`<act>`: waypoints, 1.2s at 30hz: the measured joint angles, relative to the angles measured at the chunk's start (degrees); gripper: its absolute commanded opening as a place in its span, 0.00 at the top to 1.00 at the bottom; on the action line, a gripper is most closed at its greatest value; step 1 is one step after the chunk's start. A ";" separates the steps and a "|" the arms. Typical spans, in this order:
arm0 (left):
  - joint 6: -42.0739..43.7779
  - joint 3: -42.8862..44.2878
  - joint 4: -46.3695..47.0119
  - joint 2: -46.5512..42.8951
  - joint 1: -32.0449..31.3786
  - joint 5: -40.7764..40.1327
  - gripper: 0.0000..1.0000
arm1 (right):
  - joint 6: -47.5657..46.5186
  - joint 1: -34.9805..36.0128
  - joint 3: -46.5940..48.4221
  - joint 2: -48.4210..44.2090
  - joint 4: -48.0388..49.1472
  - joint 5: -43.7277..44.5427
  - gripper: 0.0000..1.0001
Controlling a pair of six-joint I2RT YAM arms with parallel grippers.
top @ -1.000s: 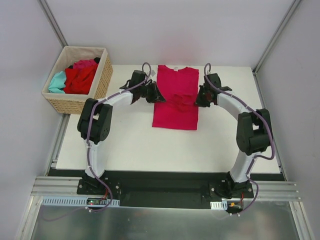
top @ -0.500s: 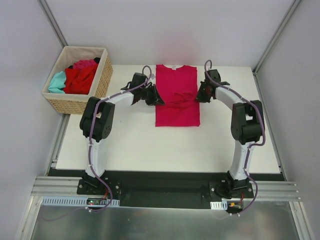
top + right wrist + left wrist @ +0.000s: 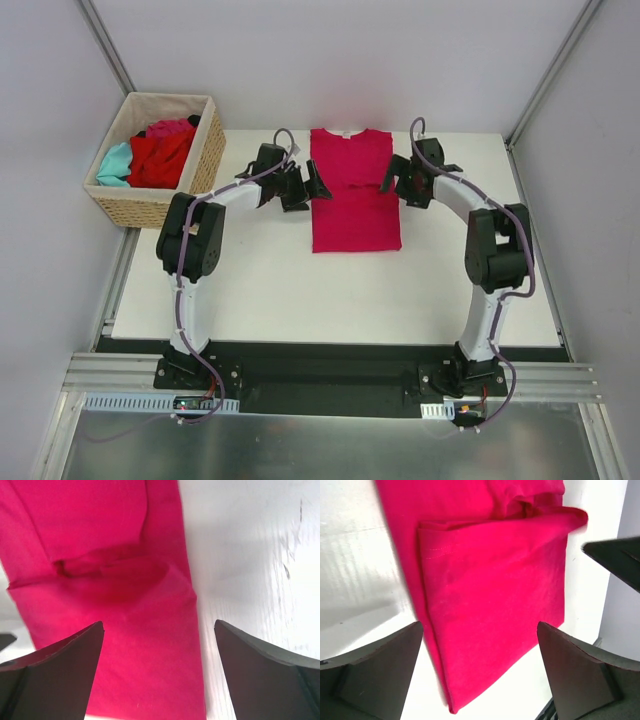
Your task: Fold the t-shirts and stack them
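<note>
Magenta t-shirt [image 3: 355,200] on white table [image 3: 300,290]

The t-shirt [image 3: 355,210] lies on the table [image 3: 290,290], basket [image 3: 150,208] at its left.

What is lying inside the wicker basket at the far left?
The wicker basket holds crumpled garments: a red garment in the middle, a teal garment left of it, a magenta garment behind. Anything beneath them, and the basket's bottom, is covered.
</note>
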 measured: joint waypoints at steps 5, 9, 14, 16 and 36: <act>-0.13 0.00 0.02 -0.02 0.35 -2.14 0.01 | -0.48 1.46 -4.85 -9.31 0.24 0.07 0.04; -0.35 -0.79 0.02 -1.18 0.22 -2.32 0.01 | -0.57 4.52 -8.13 -18.84 0.70 -0.26 0.04; -1.53 -5.70 0.96 -7.93 -1.55 -2.32 0.01 | 0.11 6.97 -13.60 -25.81 2.56 -2.62 0.04; -2.19 -8.02 1.79 -11.08 -2.82 -2.08 0.01 | 0.42 7.21 -17.18 -26.80 2.86 -2.75 0.04; -5.33 -37.22 11.02 -26.34 -6.40 -6.71 0.01 | 2.29 2.67 -41.97 -37.70 7.91 0.09 0.03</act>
